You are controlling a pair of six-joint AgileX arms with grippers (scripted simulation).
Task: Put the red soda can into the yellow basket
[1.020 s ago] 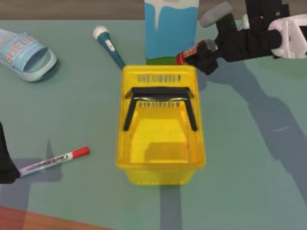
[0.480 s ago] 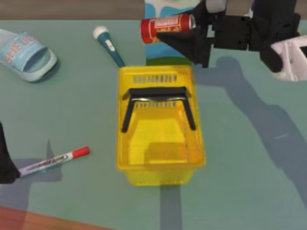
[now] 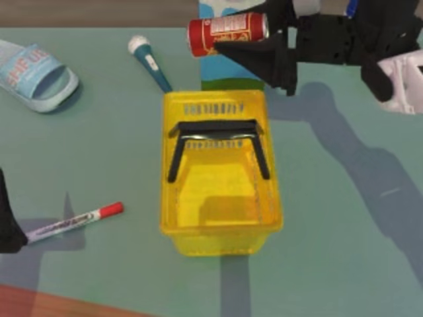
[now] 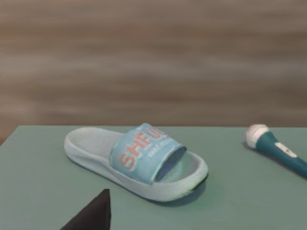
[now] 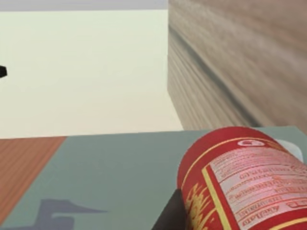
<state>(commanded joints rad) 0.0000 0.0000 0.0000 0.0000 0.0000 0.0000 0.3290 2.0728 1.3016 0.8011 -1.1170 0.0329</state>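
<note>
Right end effector (image 3: pixel 268 41) grips the small red cylindrical soda can (image 3: pixel 227 35) sideways, raised beyond the large translucent yellow plastic basket (image 3: pixel 220 232), apparently for carrying over its rim; left arm parked.

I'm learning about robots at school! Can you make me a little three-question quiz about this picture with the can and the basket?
1. True or false: the can is already inside the basket.
2. Which end effector holds the can: A) left, B) right, C) neither?
3. Fill in: the pen on the table has a ____ cap.

Key:
1. False. The can is held in the air, on its side, beyond the basket's far end, in front of the blue carton.
2. B. The right end effector grips it; the left arm is parked at the table's left edge.
3. Red.
</note>
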